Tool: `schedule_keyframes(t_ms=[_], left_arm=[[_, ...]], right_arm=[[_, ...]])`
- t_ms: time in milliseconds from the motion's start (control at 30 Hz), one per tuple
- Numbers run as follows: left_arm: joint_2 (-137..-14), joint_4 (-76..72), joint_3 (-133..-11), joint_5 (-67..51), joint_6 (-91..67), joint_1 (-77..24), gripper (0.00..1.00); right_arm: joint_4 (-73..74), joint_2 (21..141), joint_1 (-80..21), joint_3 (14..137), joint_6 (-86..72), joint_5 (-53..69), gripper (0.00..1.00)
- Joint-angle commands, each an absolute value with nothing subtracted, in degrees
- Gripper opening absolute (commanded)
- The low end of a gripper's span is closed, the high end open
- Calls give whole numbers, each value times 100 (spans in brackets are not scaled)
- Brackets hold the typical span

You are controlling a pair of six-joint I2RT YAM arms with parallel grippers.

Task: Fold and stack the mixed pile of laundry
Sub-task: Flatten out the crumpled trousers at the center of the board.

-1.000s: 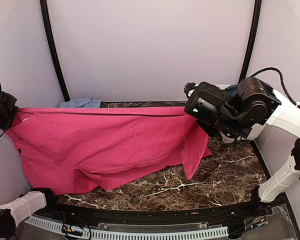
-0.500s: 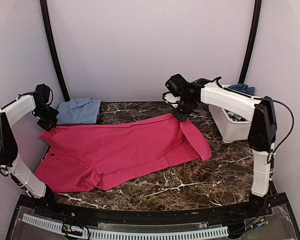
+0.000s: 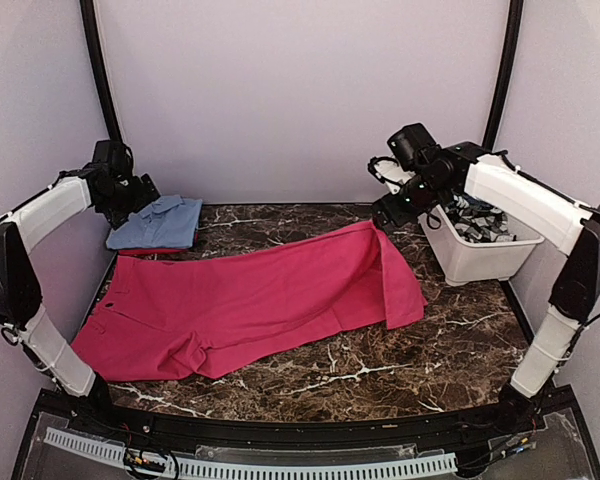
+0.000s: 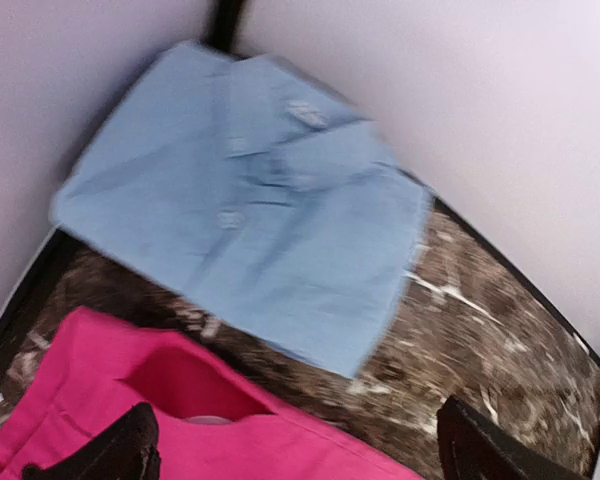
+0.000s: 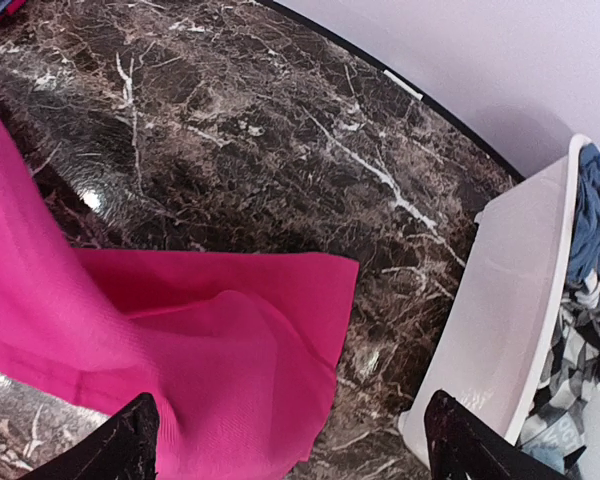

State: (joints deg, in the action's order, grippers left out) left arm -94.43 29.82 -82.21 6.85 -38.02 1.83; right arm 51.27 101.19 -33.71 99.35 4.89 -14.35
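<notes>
Left gripper (image 4: 300, 455) wide, empty, near light blue shirt (image 4: 250, 200); right gripper (image 5: 295, 445) wide (also empty) over magenta garment (image 5: 180, 330).

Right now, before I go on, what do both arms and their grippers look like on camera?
The left arm and the right arm both have smooth white shell links joined by bulky black joints. A thin black cable loops beside the right wrist. The left gripper and the right gripper are black, with dark blunt fingers. No markings are legible.
</notes>
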Motion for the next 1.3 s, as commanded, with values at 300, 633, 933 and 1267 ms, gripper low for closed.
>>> schedule_keyframes(t_ms=[300, 633, 933, 1267], left_arm=[[-9117, 1339, -7053, -642, -1698, -2703, 99], [-10841, 2193, -7980, -284, -1520, -2915, 94], [-12136, 3562, -9022, 790, -1591, -2915, 87], [-12937, 4164, -9676, 1045, -1646, -1974, 77]], right_arm=[[5135, 10362, -3250, 9430, -102, -129, 84], [4755, 8748, -3374, 7348, -846, 641, 89], [5073, 9513, -3684, 7091, -1042, 29, 93], [5018, 10255, -3771, 7192, -1222, -1576, 86]])
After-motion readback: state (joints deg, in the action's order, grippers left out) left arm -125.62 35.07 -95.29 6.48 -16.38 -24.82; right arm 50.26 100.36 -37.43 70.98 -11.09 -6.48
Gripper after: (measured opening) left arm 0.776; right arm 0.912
